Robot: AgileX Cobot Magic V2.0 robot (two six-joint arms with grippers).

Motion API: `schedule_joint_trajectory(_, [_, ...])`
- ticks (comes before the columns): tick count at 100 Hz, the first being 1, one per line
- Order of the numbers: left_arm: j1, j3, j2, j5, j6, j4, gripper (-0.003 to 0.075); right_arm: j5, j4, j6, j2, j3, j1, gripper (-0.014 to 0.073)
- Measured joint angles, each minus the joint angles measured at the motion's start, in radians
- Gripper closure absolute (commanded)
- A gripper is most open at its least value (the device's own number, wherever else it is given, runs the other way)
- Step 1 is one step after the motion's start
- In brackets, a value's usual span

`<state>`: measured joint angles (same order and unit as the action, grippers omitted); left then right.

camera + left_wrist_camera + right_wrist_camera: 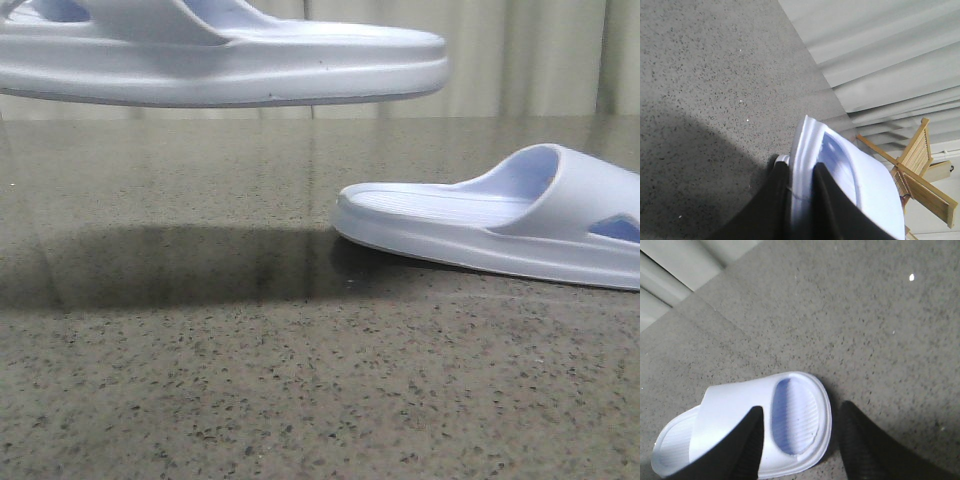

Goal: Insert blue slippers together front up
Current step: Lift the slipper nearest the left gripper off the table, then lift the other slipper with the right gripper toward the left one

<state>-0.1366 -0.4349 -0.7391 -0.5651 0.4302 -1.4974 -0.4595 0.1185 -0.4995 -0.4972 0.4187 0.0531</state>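
My left gripper point(801, 200) pinches one slipper point(225, 60) aloft, above and left of the resting slipper point(500, 225), which my spread right gripper point(800, 440) straddles. A thin rim pinch could let it twist free.

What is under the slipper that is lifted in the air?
Under the lifted slipper there is only bare table with its dark shadow. The other slipper lies to the side, not beneath. The lifted slipper's far end is out of frame.

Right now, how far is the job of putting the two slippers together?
Done: the left fingers have lifted one slipper off the table. In hand: the right fingers straddle the other slipper, open. Left: gripping it and fitting the two together, fronts up.
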Motion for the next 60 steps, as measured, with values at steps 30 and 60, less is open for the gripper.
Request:
schedule_joint_trajectory(30, [0.0,0.0,0.0,0.0,0.0,0.0,0.0704,0.008,0.173,-0.009,-0.179,0.0,0.0,0.0305])
schedule_joint_trajectory(60, [0.0,0.0,0.0,0.0,0.0,0.0,0.0704,0.044,0.206,-0.011,-0.266,0.0,0.0,0.0305])
